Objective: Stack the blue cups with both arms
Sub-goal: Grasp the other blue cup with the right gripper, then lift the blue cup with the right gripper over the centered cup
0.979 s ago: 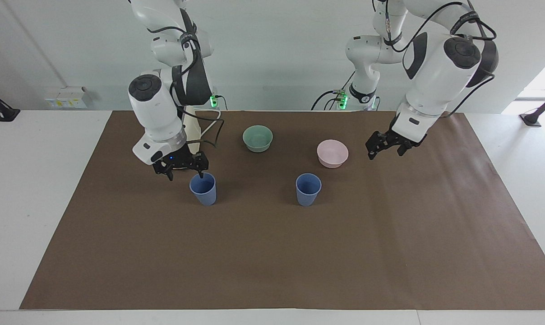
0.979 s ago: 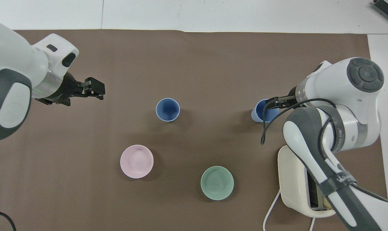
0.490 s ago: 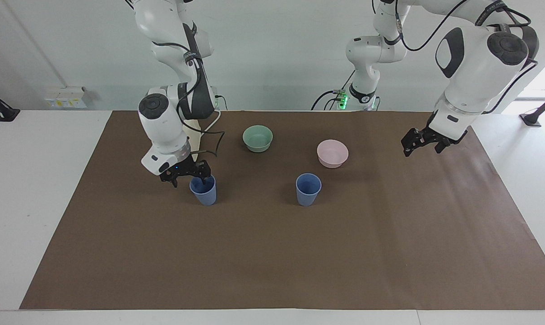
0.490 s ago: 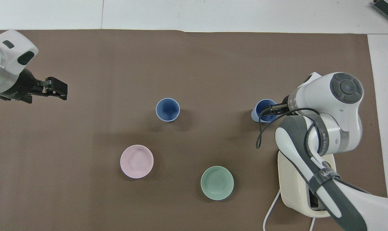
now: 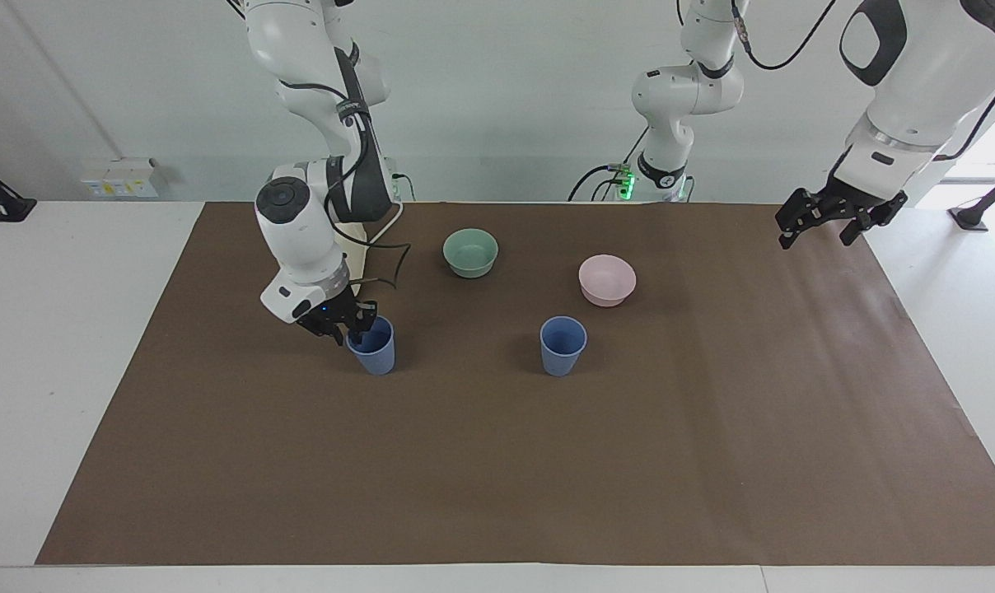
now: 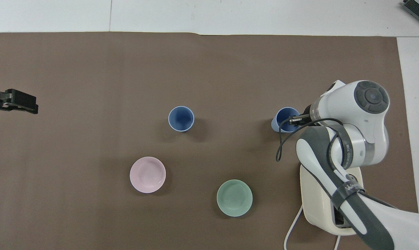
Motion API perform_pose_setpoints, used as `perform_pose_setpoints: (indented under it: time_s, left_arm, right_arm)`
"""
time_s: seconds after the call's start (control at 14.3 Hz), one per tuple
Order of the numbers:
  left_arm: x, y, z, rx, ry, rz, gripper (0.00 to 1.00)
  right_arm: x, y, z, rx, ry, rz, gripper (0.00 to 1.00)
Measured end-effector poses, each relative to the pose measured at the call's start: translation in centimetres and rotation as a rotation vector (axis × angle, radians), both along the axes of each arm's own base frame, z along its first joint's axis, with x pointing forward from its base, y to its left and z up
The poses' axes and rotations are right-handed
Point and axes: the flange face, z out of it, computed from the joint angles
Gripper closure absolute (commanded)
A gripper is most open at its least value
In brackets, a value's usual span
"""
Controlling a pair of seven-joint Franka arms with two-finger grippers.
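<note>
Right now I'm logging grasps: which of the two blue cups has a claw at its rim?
The blue cup toward the right arm's end of the table: the right claw sits at its rim. The other blue cup, near the pink bowl, stands alone.

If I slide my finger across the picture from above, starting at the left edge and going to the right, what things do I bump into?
Left gripper → pale pink round bowl → periwinkle-blue plastic cup → mint-green round bowl → second blue cup, the right gripper closing on its rim.

No legible text anywhere; only indistinct lettering on the right arm's point(image 6: 348, 187) strap.
</note>
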Motion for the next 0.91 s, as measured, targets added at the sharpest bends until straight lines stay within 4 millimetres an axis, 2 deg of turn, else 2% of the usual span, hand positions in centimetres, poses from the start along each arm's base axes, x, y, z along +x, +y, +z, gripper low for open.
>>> perform_pose_setpoints:
  time_s: [0.28,0.49,0.91]
  left_arm:
    - [-2.1,-0.6,2.8,0.005,-0.021,-0.01,0.0]
    - [-2.9,-0.7,3.5,0.006,-0.021,-0.011,0.0]
    - [-2.9,-0.7,3.5,0.007,-0.019,-0.01,0.0]
  right_arm:
    - [0.6,0.1,1.1,0.01,-0.023,-0.005,1.0]
    - [1.3,0.3,3.2,0.015,-0.043,-0.003,1.0]
    - [2.0,3.5,13.4,0.033,-0.02,-0.031,1.0]
